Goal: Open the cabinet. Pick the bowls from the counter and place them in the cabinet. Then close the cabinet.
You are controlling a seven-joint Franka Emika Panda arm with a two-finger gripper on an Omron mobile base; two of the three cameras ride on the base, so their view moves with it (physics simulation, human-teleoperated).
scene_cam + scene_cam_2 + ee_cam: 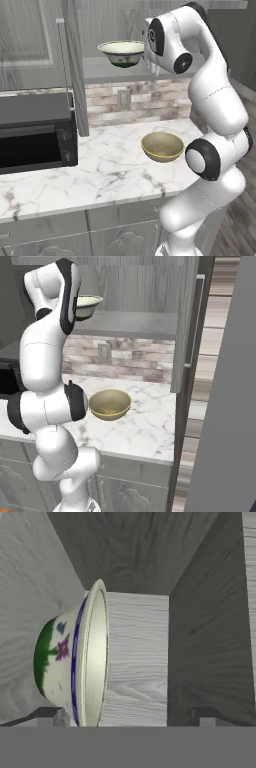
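Observation:
The cabinet [75, 65] stands open, both doors swung out. The cream-white bowl [121, 53] with a green and purple pattern sits on the cabinet's grey shelf [105, 75]. It also appears in the right base view [87, 305], and side-on in the hand view [75, 662]. My gripper [151, 64] is at that bowl's right rim. In the hand view my gripper [127, 716] is open, with the bowl's rim between the wide-spread fingers, close to the left one. The plain tan bowl [162, 146] [110, 403] rests upright on the marble counter [75, 172].
A black microwave [35, 135] stands on the counter at the left, under the open left door. The right cabinet door [187, 321] hangs open beyond the counter's right end. A tiled backsplash with an outlet [123, 98] runs behind.

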